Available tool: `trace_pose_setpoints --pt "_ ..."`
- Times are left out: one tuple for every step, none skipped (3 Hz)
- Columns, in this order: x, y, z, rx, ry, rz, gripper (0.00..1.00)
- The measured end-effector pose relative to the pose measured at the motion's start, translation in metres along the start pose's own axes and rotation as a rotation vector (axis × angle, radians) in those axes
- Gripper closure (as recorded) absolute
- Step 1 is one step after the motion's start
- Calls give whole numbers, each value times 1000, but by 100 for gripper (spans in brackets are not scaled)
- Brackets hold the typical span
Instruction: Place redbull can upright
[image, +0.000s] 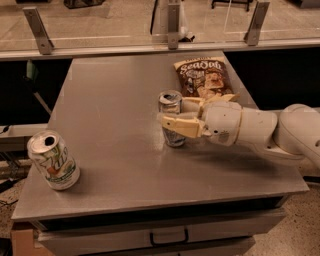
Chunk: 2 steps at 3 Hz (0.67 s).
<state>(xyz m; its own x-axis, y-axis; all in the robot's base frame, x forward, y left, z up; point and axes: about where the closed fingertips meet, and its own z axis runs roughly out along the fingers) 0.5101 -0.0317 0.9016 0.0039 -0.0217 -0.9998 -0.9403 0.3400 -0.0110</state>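
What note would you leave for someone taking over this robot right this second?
The gripper is opening around the redbull can, one finger on each side, near the middle of the table.
The redbull can is upright, its base apparently on the table, just in front of the snack bag.
Done: can brought upright.
Left: finish opening the fingers and draw the arm back without tipping it.
The soda can at the front left is not part of the job.
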Motion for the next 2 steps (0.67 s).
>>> trace_pose_setpoints --pt "4 2 -5 -5 -3 3 4" --pt "5 2 -14 4 2 2 0"
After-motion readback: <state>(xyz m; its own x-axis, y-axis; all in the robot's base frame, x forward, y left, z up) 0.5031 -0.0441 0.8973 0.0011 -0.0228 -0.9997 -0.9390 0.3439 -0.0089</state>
